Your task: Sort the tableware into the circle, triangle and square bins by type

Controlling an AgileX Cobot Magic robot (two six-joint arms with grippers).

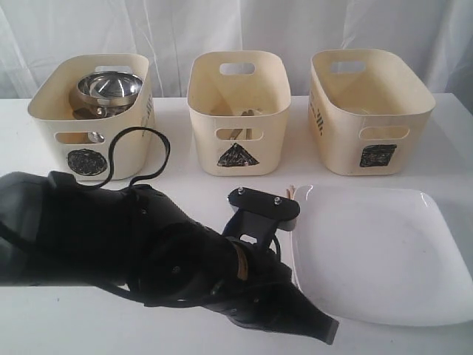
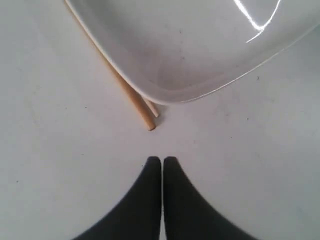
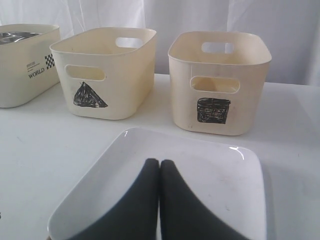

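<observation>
A: Biggest first?
B: White desk (image 1: pixel 74 325), then large white square plate (image 1: pixel 377 251) lying at front right.
A: Behind?
B: Circle bin (image 1: pixel 92 140) holding a steel bowl (image 1: pixel 109 87), triangle bin (image 1: pixel 238 111), square bin (image 1: pixel 369 111).
A: Smaller?
B: Wooden chopsticks (image 2: pixel 125 90) partly under the plate's edge. Left fingers (image 2: pixel 145 200) pressed together, empty, near the chopstick ends; right fingers (image 3: pixel 140 200) likewise, over the plate.

Left pincer (image 2: pixel 161 161) and right pincer (image 3: pixel 159 162) both closed.
</observation>
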